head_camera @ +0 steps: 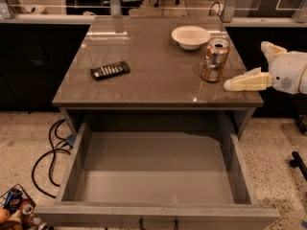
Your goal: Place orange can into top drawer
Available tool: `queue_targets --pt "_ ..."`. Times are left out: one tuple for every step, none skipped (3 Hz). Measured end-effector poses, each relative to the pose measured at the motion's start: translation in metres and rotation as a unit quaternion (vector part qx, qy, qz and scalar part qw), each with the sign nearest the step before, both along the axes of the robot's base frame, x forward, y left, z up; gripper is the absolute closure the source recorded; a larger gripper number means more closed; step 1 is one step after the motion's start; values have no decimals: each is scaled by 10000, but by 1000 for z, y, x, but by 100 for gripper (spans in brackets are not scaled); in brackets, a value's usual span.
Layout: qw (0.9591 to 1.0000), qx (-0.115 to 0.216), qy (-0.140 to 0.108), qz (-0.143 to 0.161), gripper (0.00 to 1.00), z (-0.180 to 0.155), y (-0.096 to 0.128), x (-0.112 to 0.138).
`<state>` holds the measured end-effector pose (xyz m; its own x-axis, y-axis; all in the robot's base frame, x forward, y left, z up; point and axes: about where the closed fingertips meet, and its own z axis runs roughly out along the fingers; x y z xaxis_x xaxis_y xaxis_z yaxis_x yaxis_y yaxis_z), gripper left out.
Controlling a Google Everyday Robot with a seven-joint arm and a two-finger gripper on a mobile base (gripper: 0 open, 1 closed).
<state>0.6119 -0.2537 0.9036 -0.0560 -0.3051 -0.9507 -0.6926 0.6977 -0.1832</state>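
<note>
The orange can (214, 60) stands upright on the right side of the grey tabletop (153, 56), silver top up. The top drawer (158, 171) below is pulled out toward me and is empty; its dark handle (158, 223) shows at the bottom edge. My gripper (244, 65) comes in from the right edge, just right of the can and apart from it. It is open, with one cream finger (247, 82) pointing left at the can's base and the other (268, 49) further back. It holds nothing.
A white bowl (191, 36) sits just behind the can. A black remote-like object (110, 70) lies on the left of the tabletop. Black cables (48, 152) lie on the floor at left, and a wire basket of items (17, 210) is at bottom left.
</note>
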Motion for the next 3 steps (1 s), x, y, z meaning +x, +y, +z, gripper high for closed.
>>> queue_targets --pt "9994 331 -142 10 0 -11 4 10" --pt "9985 498 -241 57 0 -11 3 17" --pt "9979 585 -229 178 0 -8 3 28"
